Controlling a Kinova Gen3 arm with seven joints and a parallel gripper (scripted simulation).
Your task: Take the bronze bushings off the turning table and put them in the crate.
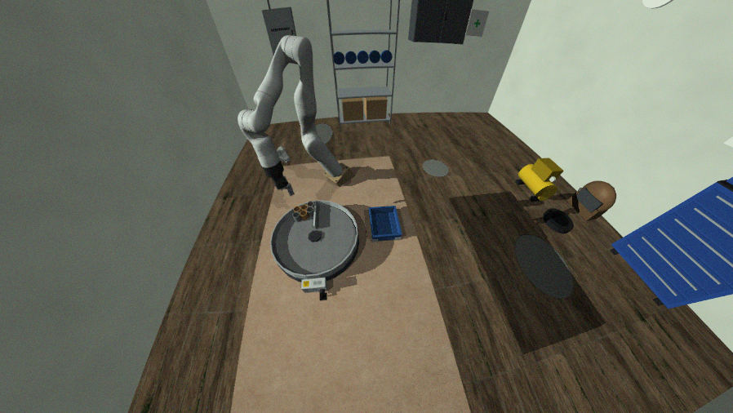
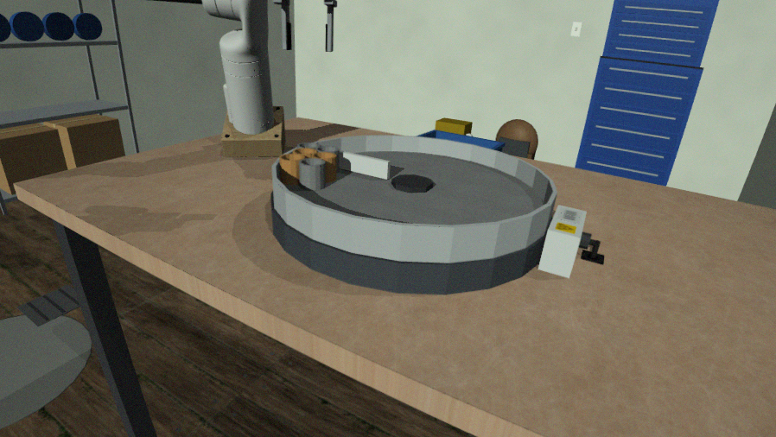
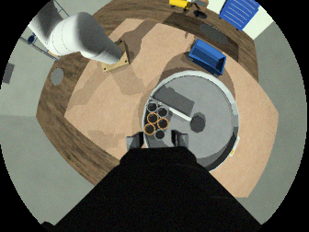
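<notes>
Since the bronze bushings (image 1: 304,208) (image 2: 327,162) (image 3: 153,118) look like stiff, smooth metal sleeves, they may slip unless pinched squarely across their outer walls. They stand clustered with steel ones on the turning table (image 1: 326,251) (image 2: 467,198) (image 3: 216,101); the hand (image 1: 290,190) (image 2: 308,49) (image 3: 157,136), spread open and unladen, hangs above. Weight I can't fairly judge.

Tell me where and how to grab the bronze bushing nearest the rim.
I'd take the bronze bushing by its upper outer wall, coming straight down: it stands upright with an open top, but the rim and neighbouring bushings crowd it, so finger room looks tight.
</notes>
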